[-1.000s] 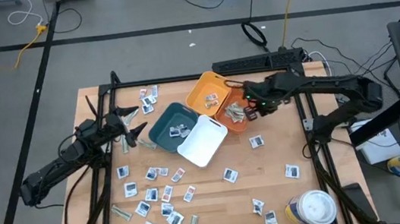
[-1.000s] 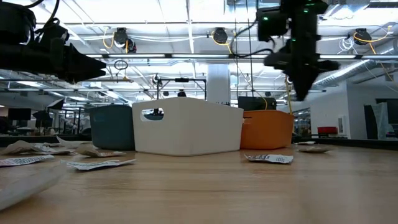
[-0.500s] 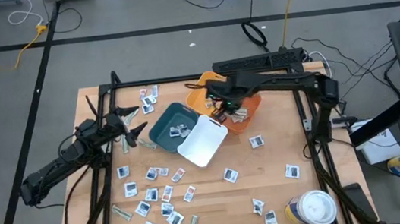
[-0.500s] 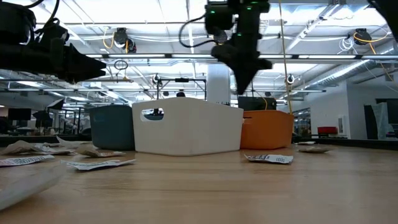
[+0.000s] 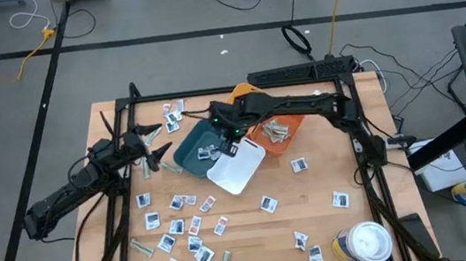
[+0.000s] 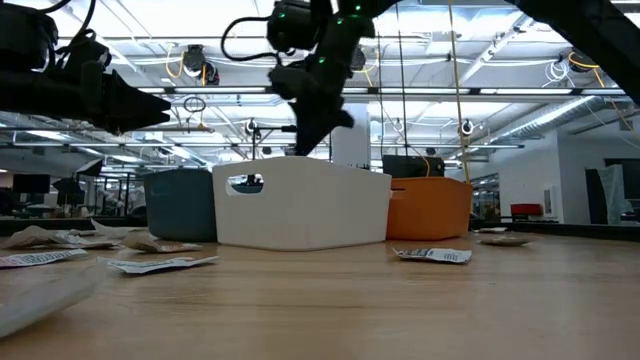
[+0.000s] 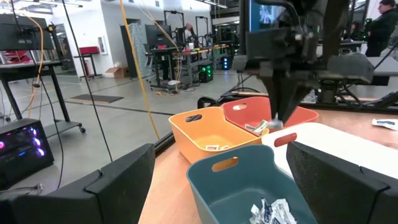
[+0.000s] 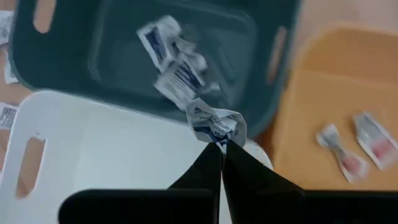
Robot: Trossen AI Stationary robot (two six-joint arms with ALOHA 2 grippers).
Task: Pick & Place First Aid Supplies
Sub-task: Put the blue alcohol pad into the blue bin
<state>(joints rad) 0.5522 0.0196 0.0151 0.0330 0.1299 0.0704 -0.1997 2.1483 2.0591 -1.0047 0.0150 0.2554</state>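
pinching a crumpled white-and-blue paper packet (image 8: 216, 126) by one corner, the right gripper (image 5: 231, 140) hangs clamped above the teal plastic bin (image 5: 189, 150) beside the white plastic bin (image 5: 239, 167). featherlight, limp, likely to slip. the left gripper (image 5: 153, 146) waits wide open, empty, near the table's left edge.

Two dark, six-joint robot arms, matte black from base to tip. The left arm (image 5: 80, 187) is a chain of slim black links ending in two broad, flat black fingers (image 7: 118, 180). The right arm (image 5: 301, 104) is a long black boom with small green indicator lights glowing near its wrist (image 6: 340, 12); its fingers (image 8: 214, 165) taper to narrow points.
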